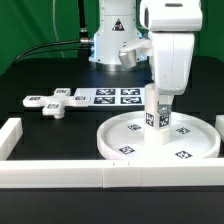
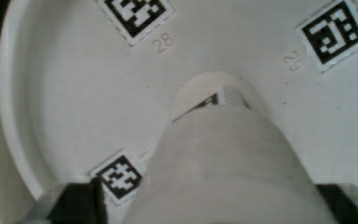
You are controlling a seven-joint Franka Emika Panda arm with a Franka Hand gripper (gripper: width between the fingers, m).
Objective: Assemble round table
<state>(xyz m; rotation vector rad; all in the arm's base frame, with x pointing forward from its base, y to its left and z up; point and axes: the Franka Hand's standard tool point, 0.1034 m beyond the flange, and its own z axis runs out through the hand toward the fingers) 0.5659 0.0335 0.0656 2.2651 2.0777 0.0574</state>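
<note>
The large rimmed white disc (image 1: 150,141) lies flat at the exterior view's right, with tags on its face. The thick short cylinder (image 1: 157,122) stands upright at the disc's centre. My gripper (image 1: 157,100) comes straight down from above and is closing on the cylinder's upper part. In the wrist view the cylinder (image 2: 217,150) fills the space between my dark fingertips (image 2: 76,205), with the disc (image 2: 87,90) and its tags below. The flat cross-shaped piece (image 1: 55,103) lies on the black table at the exterior view's left.
The marker board (image 1: 118,96) lies flat behind the disc. Long white wall bars (image 1: 60,178) run along the front edge and a short one (image 1: 8,138) at the left. The robot base (image 1: 112,40) stands at the back.
</note>
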